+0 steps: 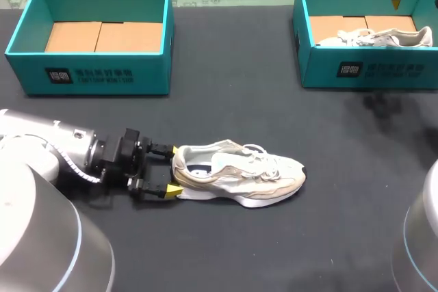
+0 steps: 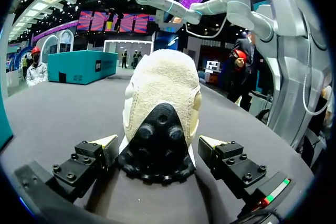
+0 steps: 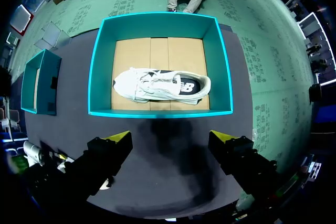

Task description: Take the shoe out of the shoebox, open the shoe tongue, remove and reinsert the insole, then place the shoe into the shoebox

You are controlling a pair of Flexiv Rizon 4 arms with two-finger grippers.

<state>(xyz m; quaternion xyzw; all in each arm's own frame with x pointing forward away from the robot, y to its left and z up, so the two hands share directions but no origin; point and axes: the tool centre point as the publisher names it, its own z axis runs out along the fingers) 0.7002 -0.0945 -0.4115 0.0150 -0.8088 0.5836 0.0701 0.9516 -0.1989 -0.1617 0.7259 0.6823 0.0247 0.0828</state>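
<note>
A cream sneaker [image 1: 239, 172] stands upright on the dark table, toe pointing right. My left gripper [image 1: 170, 170] stands open at its heel, one yellow tip on each side. In the left wrist view the heel [image 2: 163, 98] fills the space between the fingertips [image 2: 105, 141], with a small gap on either side. A second white shoe [image 1: 383, 36] lies in the right teal shoebox [image 1: 363, 70]. My right gripper [image 1: 397, 1] hangs open high above that box. It looks straight down on the right teal shoebox [image 3: 160, 113] and its white shoe [image 3: 157, 85], with nothing between the jaws of the right gripper [image 3: 170, 139].
An empty teal shoebox [image 1: 89, 73] with a cardboard floor stands at the back left; its wall [image 3: 39, 85] also shows in the right wrist view. Bare dark table lies between the two boxes and in front of the sneaker.
</note>
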